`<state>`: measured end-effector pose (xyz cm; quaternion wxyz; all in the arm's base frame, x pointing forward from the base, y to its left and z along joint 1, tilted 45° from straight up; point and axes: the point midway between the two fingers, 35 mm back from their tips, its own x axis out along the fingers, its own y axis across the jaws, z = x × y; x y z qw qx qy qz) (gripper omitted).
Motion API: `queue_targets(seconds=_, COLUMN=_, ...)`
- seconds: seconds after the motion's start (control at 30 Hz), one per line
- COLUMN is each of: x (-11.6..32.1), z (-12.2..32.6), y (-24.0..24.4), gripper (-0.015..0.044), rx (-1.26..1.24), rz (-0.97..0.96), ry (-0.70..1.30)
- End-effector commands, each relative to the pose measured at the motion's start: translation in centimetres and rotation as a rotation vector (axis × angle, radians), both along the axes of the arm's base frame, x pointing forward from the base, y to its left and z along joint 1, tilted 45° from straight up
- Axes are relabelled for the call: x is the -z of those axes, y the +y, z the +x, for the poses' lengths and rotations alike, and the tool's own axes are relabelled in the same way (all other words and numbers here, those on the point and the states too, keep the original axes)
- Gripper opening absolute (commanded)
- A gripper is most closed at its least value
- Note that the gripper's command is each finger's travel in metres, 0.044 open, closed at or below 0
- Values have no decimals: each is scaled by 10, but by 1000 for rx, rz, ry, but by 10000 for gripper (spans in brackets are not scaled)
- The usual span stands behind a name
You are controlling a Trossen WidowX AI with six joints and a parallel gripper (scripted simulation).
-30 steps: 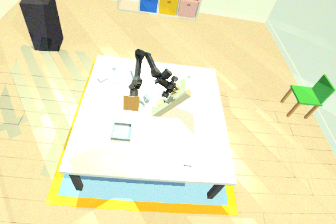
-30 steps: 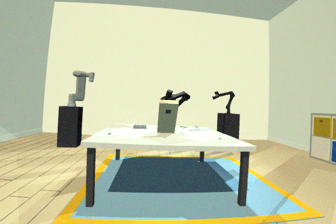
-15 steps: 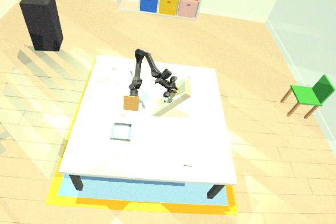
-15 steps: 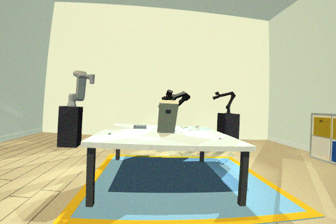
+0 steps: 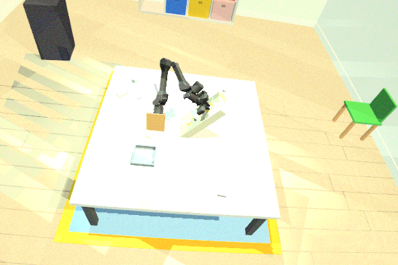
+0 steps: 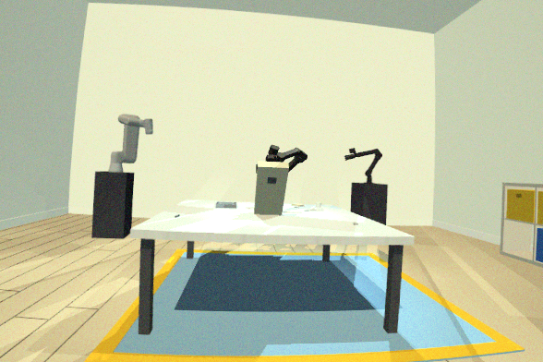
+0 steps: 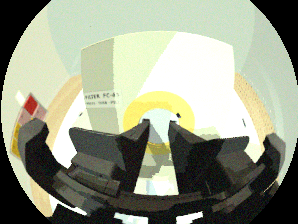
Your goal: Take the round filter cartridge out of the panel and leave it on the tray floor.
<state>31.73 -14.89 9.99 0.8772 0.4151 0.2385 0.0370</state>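
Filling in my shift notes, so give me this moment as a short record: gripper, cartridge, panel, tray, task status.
gripper: shut on the cartridge, at the panel's face
cartridge: pale round face inside a yellow ring
panel: pale block standing on the table
tray: shallow, grey, on the table, away from the panel
task status: cartridge not yet in the tray
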Motion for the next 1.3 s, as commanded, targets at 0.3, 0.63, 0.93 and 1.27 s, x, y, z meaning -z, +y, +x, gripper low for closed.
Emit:
queue_targets(seconds=0.3, x=2, z=3, y=3, gripper=0, rx=-181, rz=-408, ry=-112)
queue_targets(seconds=0.63, x=2, z=2, y=3, gripper=0, rx=-315, rz=-709, ry=-202)
queue_targets(seconds=0.93, x=-2, z=-11, y=-4, gripper=0, rx=-313, rz=-692, ry=-186)
queue_targets(seconds=1.27, x=-19, z=-51, y=-16, gripper=0, rx=-299, rz=-655, ry=-172)
